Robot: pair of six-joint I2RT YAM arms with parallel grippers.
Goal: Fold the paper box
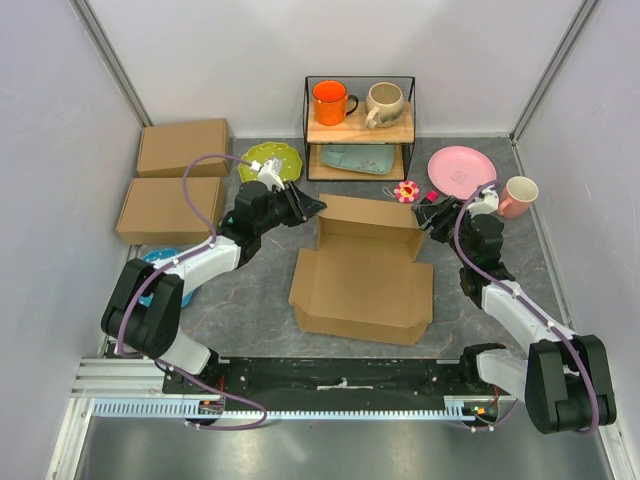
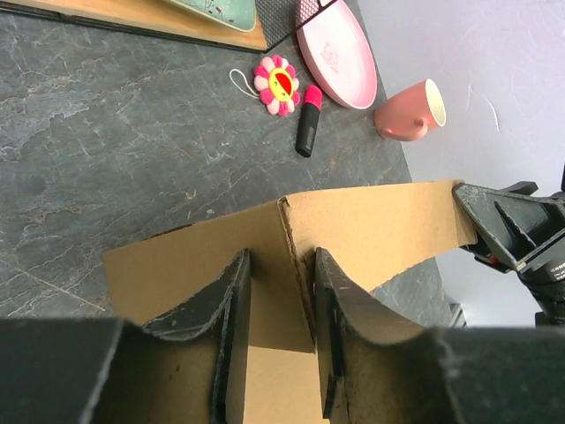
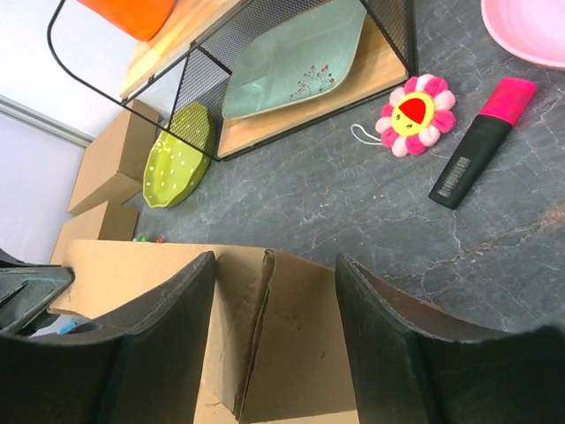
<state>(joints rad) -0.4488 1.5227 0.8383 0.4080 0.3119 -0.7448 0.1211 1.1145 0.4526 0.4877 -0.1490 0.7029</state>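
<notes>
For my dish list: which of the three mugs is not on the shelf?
The pink mug: it is on the table by the pink plate; the orange mug and the beige mug stand on the shelf.

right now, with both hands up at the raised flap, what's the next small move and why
Probably close the right hand on the raised flap of the box. Its fingers straddle the flap's corner but stand wide apart, while the left hand sits close around the other corner. A grip on both corners seems needed to fold it.
</notes>
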